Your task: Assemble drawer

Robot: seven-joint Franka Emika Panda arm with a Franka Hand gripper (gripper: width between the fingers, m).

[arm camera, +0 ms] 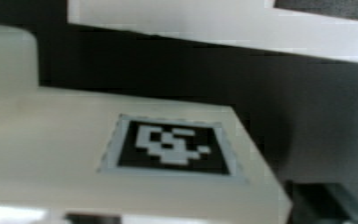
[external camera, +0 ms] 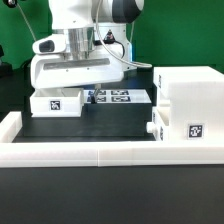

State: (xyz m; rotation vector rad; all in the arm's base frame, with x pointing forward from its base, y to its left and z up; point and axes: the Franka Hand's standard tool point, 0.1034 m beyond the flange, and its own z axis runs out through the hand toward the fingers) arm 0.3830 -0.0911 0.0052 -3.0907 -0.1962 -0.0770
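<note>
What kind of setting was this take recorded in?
Most likely a robotics lab bench: a black table bordered by a low white wall, a marker board of square tags fixed on it, and a green backdrop behind the arm.

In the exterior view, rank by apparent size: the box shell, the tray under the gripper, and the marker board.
1. Box shell, clearly largest, though nearest the camera.
2. Tray.
3. Marker board, partly hidden, so its rank against the tray is unsure.

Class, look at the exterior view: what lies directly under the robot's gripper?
A small white plastic tray bearing a black-and-white square tag sits under the gripper. The gripper body covers the tray's top, so its inside and the jaws cannot be seen.
</note>
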